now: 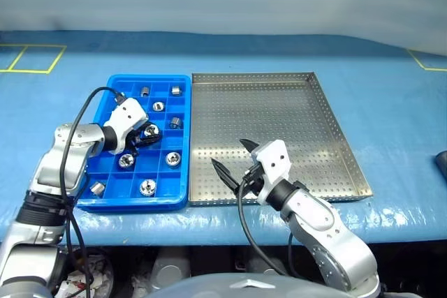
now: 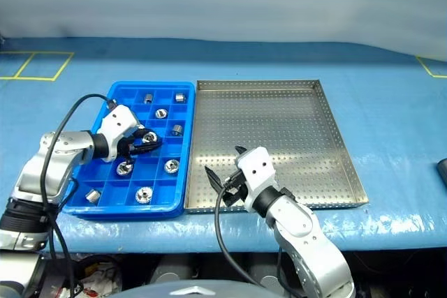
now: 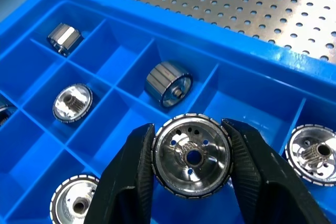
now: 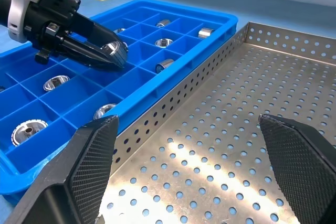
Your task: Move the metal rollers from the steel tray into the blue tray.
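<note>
Gleaming silver with a ridged rim and hollow hub, one metal roller (image 3: 192, 155) sits clenched in the left pincer (image 3: 192, 182) over the blue tray (image 1: 105, 102). Right pincer (image 4: 191, 166) gapes wide above the steel tray (image 1: 279, 130).

This looks like a workshop or a robot test lab. A desk (image 1: 391, 102) has a blue cover with yellow tape squares (image 1: 31, 58) marked on it. A perforated steel tray (image 1: 279, 82) and a blue tray (image 1: 112, 85) for sorting parts lie there.
</note>
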Tool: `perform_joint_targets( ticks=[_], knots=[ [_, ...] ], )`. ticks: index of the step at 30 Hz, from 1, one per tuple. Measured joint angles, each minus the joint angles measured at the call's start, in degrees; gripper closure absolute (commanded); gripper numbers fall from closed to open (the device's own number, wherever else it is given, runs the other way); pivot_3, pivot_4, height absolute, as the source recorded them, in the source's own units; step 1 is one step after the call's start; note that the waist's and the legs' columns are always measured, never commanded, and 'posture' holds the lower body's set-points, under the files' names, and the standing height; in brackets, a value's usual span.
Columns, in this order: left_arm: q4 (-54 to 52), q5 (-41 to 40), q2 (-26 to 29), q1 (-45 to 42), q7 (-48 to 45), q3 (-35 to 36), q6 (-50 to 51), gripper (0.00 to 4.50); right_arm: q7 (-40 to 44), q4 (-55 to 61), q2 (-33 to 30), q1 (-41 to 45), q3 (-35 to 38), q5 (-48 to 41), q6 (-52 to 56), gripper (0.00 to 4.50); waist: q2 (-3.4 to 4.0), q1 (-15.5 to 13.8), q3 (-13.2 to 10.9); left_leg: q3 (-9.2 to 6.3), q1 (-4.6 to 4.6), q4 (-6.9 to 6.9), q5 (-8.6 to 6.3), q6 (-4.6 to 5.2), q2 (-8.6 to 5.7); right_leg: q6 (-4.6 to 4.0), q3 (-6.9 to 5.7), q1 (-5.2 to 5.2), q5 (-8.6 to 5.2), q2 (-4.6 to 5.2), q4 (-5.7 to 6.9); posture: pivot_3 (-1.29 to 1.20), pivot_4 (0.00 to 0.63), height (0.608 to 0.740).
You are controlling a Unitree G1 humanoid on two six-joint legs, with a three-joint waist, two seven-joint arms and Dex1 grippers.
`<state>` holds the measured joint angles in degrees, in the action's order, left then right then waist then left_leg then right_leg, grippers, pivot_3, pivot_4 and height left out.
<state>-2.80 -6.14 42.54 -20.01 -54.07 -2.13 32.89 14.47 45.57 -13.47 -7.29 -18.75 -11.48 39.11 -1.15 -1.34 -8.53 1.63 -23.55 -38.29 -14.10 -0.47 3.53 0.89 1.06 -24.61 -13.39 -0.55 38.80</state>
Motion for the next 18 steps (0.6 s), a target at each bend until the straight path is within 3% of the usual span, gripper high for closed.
perform_joint_targets(
  ticks=[4, 12, 18],
  knots=[
    [0.0, -0.76, 0.04, 0.24, -0.06, -0.74, 0.49, 2.8, -0.62, 0.0, 0.23, -0.03, -0.28, 0.02, -0.08, 0.0, 0.0, 0.0, 0.0, 0.01, 0.0, -0.01, 0.0, 0.0, 0.0, 0.0, 0.0, 0.01, 0.0, 0.01, 0.0, 0.09, 0.15, 0.74],
    [0.0, -1.8, 0.18, -0.39, -1.6, -2.25, 1.74, 0.18, -1.34, 0.24, 0.16, -0.53, -0.64, 0.09, -0.09, 0.0, -0.01, 0.3, 0.01, 0.01, 0.01, 0.0, 0.0, 0.0, 0.0, -0.01, 0.0, 0.0, 0.0, 0.0, 0.0, 0.05, 0.15, 0.74],
    [-2.24, -6.13, -0.46, -0.74, -2.05, 0.07, 1.72, 0.03, -1.93, 1.5, -0.48, -2.16, -0.51, -0.04, -0.09, 0.0, -0.01, 0.53, 0.01, 0.02, 0.0, -0.01, 0.0, 0.0, 0.0, -0.01, 0.01, 0.0, 0.0, 0.01, 0.0, 0.05, 0.15, 0.74]
  ],
)
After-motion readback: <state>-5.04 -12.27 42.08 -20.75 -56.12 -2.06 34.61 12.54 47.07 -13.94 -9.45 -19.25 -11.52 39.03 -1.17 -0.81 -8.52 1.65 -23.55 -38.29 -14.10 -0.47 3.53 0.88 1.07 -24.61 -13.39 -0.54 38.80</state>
